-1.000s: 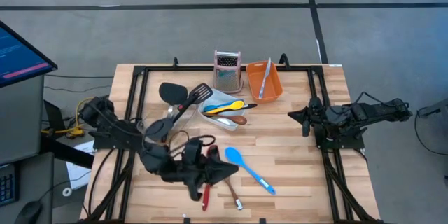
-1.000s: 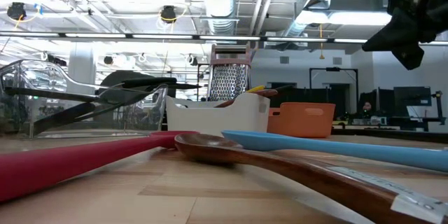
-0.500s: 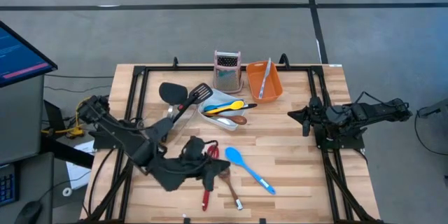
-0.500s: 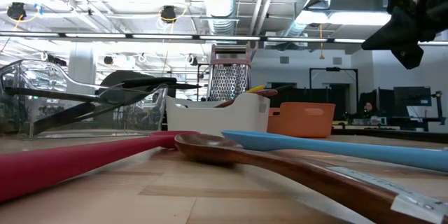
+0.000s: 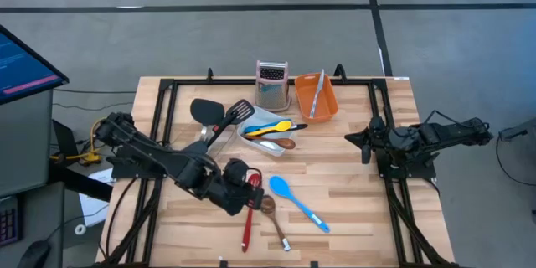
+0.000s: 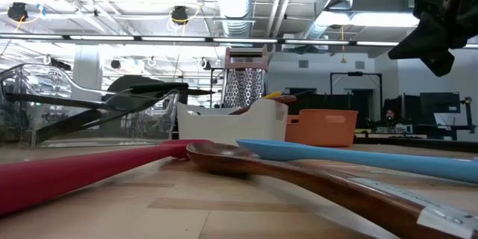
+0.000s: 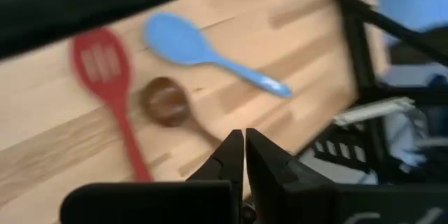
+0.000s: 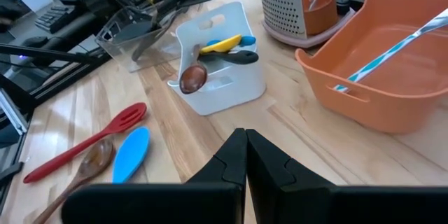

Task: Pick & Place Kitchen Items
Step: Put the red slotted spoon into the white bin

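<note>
Pale wood-plank surface (image 5: 352,193) w/ black frame rails, grey floor around; ducted ceiling in room behind. Left tool (image 5: 240,186) pinched shut, empty, well above red slotted spoon (image 5: 250,209). Right tool (image 5: 349,138) shut, empty, parked at the right. Brown wooden spoon (image 7: 163,102) & blue plastic spoon (image 5: 296,202) lie close: risk of closed tips nudging neighbours.

Both arms raised, both claws pinched shut and empty.
Left claw (image 5: 237,186) reaches toward lower centre of the overhead frame; right claw (image 5: 353,138) sits folded at right, pointing toward frame centre.
</note>
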{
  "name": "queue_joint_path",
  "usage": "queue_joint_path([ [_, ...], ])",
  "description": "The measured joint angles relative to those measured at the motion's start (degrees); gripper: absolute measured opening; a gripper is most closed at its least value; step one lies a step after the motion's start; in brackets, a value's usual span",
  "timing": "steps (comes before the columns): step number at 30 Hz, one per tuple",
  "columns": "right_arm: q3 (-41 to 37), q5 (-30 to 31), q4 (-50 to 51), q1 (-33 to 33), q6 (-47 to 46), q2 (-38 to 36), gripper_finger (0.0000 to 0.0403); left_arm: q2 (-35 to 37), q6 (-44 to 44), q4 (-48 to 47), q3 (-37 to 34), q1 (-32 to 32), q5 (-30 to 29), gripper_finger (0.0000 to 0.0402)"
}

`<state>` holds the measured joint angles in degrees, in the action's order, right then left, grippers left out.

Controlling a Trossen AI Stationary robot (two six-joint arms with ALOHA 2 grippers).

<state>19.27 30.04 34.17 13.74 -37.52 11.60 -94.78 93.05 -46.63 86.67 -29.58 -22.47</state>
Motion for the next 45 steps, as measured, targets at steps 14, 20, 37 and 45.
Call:
queue_joint_path([
  [14,0.0,1.8,0.1,0.0,0.0,0.0,0.0000,-3.6,-0.7,11.5,-8.9,3.2,9.0,0.0003],
  [20,0.0,2.0,0.0,0.0,0.0,0.0,0.0000,-3.2,-11.2,20.0,-8.9,4.2,16.0,0.0003],
  [37,0.0,2.0,0.1,0.0,0.0,0.0,0.0000,-3.1,-18.2,54.9,-8.9,6.5,11.6,0.0003],
  [45,0.0,1.3,0.1,0.0,0.0,0.0,0.0000,-5.7,-30.0,64.6,-1.9,5.3,1.1,0.0002],
])
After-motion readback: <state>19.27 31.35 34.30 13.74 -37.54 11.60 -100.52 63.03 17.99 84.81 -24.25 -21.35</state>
